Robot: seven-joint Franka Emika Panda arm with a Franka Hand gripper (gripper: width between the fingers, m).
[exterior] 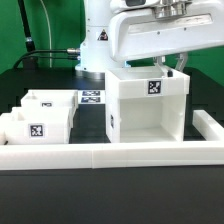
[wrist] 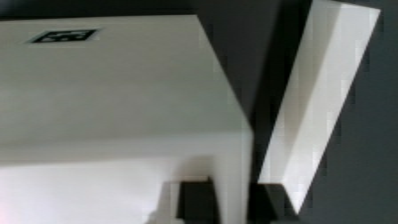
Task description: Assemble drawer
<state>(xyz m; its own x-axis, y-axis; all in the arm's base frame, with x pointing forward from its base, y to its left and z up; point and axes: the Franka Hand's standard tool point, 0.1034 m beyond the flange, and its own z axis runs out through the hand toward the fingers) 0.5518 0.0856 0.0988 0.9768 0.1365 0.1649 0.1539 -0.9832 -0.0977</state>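
Note:
The drawer housing (exterior: 148, 112) is a white open-fronted cube with a square tag on its front, standing right of centre. Two small white trays lie at the exterior view's left, a near one (exterior: 38, 128) with a tag and a far one (exterior: 50, 102). My gripper (exterior: 164, 66) is at the housing's top right edge. In the wrist view the gripper (wrist: 231, 192) has its dark fingers (wrist: 192, 203) on either side of a thin white wall of the housing (wrist: 107, 110), shut on it. A tag (wrist: 63, 37) shows on the housing's side.
A long low white wall (exterior: 110, 156) edges the table's front and right side and shows in the wrist view (wrist: 320, 90) beside the housing. The marker board (exterior: 91, 97) lies behind the trays. The robot base stands at the back.

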